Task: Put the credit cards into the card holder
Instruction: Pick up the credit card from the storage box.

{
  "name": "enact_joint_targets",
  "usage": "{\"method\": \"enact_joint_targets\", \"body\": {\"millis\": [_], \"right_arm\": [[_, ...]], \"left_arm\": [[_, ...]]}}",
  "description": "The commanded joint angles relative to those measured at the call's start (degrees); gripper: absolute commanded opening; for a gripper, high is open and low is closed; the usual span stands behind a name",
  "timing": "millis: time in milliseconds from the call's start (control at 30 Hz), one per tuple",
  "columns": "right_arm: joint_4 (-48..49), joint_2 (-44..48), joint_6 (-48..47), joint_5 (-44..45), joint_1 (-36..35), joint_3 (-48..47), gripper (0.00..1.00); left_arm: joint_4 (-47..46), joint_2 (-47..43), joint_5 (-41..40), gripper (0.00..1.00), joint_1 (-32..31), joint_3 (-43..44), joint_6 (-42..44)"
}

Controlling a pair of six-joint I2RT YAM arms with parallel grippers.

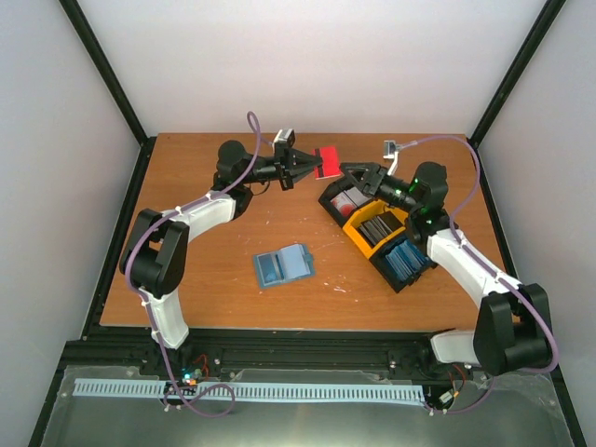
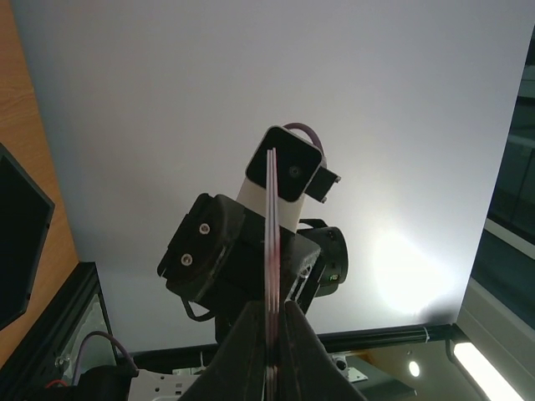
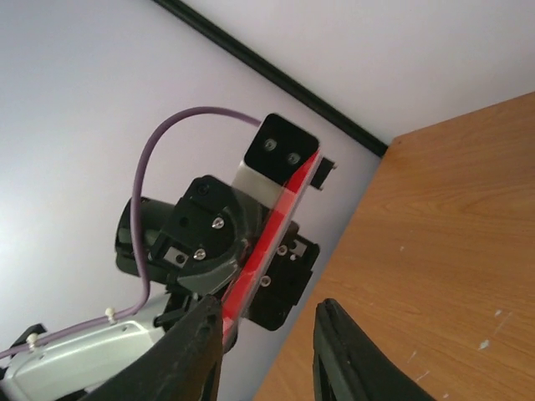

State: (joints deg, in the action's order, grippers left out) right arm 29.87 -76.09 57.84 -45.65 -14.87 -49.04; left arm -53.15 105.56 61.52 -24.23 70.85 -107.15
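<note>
My left gripper (image 1: 307, 166) is shut on a bright red credit card (image 1: 329, 163) and holds it in the air over the far middle of the table. In the left wrist view the card (image 2: 272, 217) is edge-on between my shut fingers (image 2: 251, 351). My right gripper (image 1: 357, 175) is open right at the card's free end. In the right wrist view the card (image 3: 280, 230) runs close beside my left finger (image 3: 196, 351), with a wide gap to the other finger. The blue-grey card holder (image 1: 284, 265) lies open on the table, apart from both grippers.
A black-and-yellow three-compartment tray (image 1: 361, 244) stands at the right under my right arm, holding red, grey and blue cards. White walls and black frame posts close in the table at the back and sides.
</note>
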Motion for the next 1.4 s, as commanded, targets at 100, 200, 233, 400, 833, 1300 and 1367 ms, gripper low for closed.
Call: {"method": "enact_joint_targets", "body": {"millis": [100,200,233,400,833,1300,1367], "right_arm": [[-9.5,1.6,-3.5,6.4,0.0,-0.5,0.28],[-10.1,1.7,-2.8,6.5,0.0,-0.6,0.27],[-10.3,1.7,-2.6,6.5,0.0,-0.7,0.27],[-16.2,0.7,-4.1,3.9,-0.1,-3.7,0.29],[-24.5,-0.8,-7.8,-0.4,-0.3,-7.3,0.31],[-15.4,-3.2,-2.4,-1.6,-0.3,-5.6,0.33],[-12.7,-4.4,-1.3,-1.8,-0.3,-5.2,0.32]], "left_arm": [[-1.0,-1.1,-0.1,0.01,-0.1,0.9,1.5],[0.4,-1.0,-0.5,0.01,-0.1,0.8,2.8],[1.2,-1.0,-0.6,0.01,-0.1,0.9,3.6],[7.9,-0.3,-1.7,0.01,0.0,1.9,10.1],[20.0,2.0,-3.2,0.01,0.0,4.8,21.4],[17.0,1.4,-0.6,0.01,-0.1,4.0,20.1],[15.2,1.0,0.3,0.01,-0.1,3.6,18.9]]}}
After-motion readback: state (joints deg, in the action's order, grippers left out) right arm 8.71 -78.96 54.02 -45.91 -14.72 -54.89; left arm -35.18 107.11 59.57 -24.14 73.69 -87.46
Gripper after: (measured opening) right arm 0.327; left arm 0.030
